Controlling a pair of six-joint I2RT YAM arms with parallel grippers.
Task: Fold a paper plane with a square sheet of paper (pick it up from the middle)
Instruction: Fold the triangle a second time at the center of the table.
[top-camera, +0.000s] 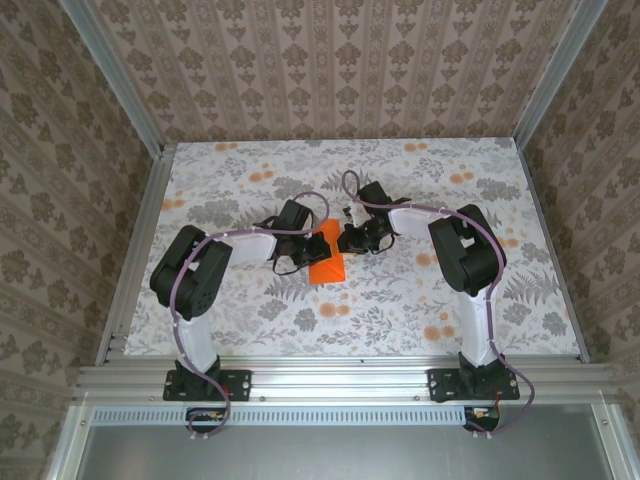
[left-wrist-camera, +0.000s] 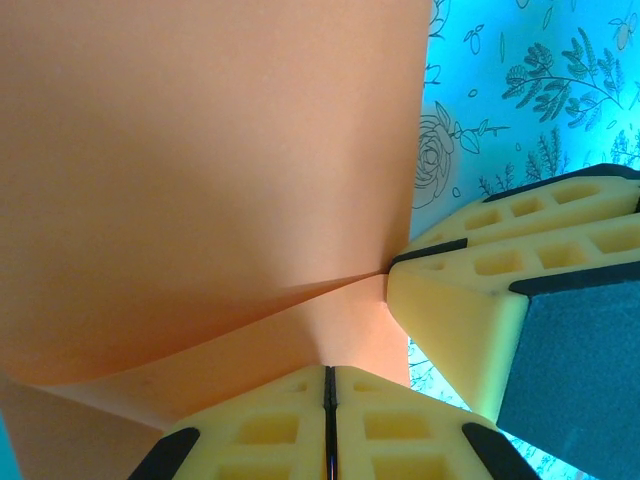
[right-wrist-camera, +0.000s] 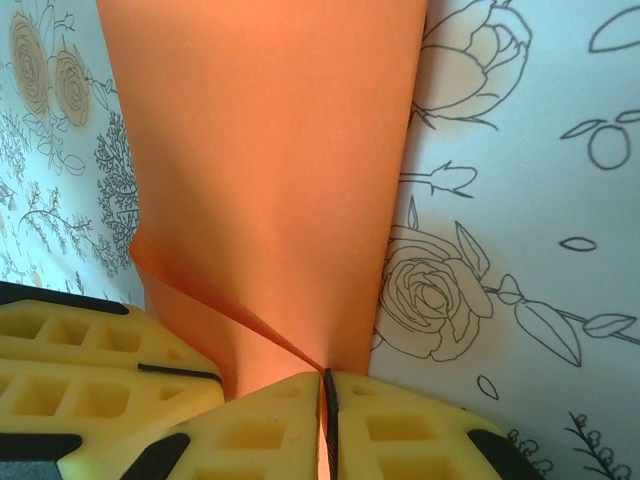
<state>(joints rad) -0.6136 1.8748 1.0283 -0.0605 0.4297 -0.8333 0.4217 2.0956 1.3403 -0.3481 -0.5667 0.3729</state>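
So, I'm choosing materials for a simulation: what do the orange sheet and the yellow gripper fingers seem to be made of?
The square sheet of paper: thin matte paper, it seems; it bows softly, holds a sharp crease and shows no gloss. The left gripper has fingers of matte yellow plastic by the look, possibly printed, shaped with rows of open pockets.

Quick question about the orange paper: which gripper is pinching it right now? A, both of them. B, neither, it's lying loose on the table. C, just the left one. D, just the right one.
C: only the left gripper has its yellow fingers closed together on the orange paper, which bends and creases between the two grippers.
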